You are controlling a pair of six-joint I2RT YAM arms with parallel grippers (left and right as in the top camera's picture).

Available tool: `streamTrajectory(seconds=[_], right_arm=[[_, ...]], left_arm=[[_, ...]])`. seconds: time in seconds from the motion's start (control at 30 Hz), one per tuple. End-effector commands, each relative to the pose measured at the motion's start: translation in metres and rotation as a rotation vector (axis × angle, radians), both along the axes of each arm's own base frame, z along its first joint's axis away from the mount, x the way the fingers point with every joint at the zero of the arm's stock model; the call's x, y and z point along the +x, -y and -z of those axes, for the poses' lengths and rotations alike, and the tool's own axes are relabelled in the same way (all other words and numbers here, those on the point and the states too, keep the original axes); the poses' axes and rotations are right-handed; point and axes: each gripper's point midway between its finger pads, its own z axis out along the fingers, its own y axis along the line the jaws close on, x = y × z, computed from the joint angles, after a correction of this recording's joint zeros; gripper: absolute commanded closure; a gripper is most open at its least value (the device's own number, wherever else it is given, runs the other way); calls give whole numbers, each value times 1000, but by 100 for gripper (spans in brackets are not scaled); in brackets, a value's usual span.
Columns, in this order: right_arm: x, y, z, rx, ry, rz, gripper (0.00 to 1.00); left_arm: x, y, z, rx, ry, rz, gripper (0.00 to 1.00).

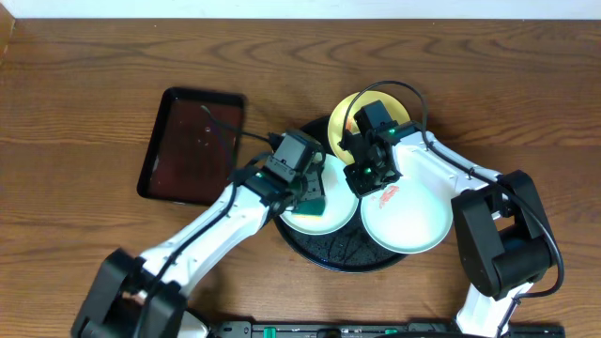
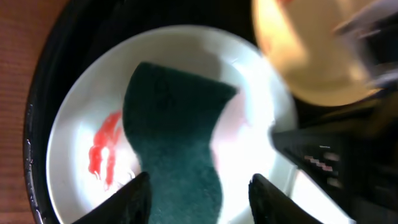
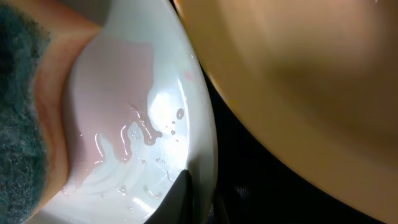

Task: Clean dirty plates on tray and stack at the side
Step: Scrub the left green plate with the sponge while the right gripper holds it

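Note:
The black tray (image 1: 349, 255) holds three plates. The pale yellow plate (image 1: 349, 111) is at the back. A mint-white plate (image 1: 331, 218) on the left has a red smear (image 2: 106, 149) and a dark green sponge (image 1: 313, 200) lying on it. The right mint-white plate (image 1: 413, 221) has a red smear near its rim. My left gripper (image 1: 305, 188) hovers over the sponge (image 2: 174, 130), its fingers (image 2: 198, 193) apart on either side of it. My right gripper (image 1: 364, 176) is shut on the left plate's rim (image 3: 202, 155), one finger (image 3: 199, 199) inside it.
A rectangular dark brown tray (image 1: 192, 145) lies on the wooden table to the left of the black tray. The yellow plate (image 3: 298, 74) sits close beside the gripped plate, with black tray (image 3: 249, 168) between them. The two arms work close together.

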Motion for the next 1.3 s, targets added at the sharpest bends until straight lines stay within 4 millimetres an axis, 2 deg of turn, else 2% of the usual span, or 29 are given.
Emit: streamTrajectory(seconds=[0.0, 0.1, 0.13, 0.17, 0.2, 0.27, 0.4, 0.47, 0.53, 0.67, 0.7, 0.8, 0.93, 1.17, 1.23, 1.27], right_arm=[[3, 8, 7, -42, 0, 18, 89], [3, 8, 7, -43, -1, 18, 89], [3, 8, 7, -43, -1, 18, 89], [3, 8, 7, -42, 0, 18, 89], [3, 8, 7, -42, 0, 18, 89], [3, 7, 7, -43, 0, 18, 89], [2, 8, 7, -44, -3, 18, 90], [1, 8, 7, -46, -8, 18, 90], [0, 9, 7, -49, -13, 18, 91], [0, 10, 7, -54, -12, 18, 91], [0, 10, 7, -57, -13, 18, 92], [0, 10, 7, -57, -13, 18, 93], [-3, 12, 8, -62, -22, 18, 94], [-4, 16, 8, -83, -25, 19, 95], [-3, 15, 8, -83, -24, 19, 95], [-3, 15, 8, -83, -24, 19, 95]], left_arm=[[-6, -7, 33, 63, -74, 9, 56], [-7, -7, 46, 78, -104, 0, 63], [-7, -7, 49, 82, -109, 0, 70], [-7, -8, 51, 85, -113, 0, 88], [-7, -8, 51, 86, -112, -1, 92], [-6, -11, 51, 100, -107, -8, 92], [-5, -33, 56, 210, -89, -50, 92], [-7, -44, 66, 251, -92, -68, 92], [-13, -64, 80, 310, -115, -96, 93], [-12, -107, 84, 477, -83, -172, 93], [-10, -119, 81, 528, -70, -195, 93], [-3, -132, 72, 579, -26, -232, 93], [14, -136, 42, 587, 82, -270, 93], [30, -125, -21, 439, 257, -323, 93], [30, -106, -30, 318, 259, -288, 93], [27, -84, -29, 208, 227, -232, 93]])
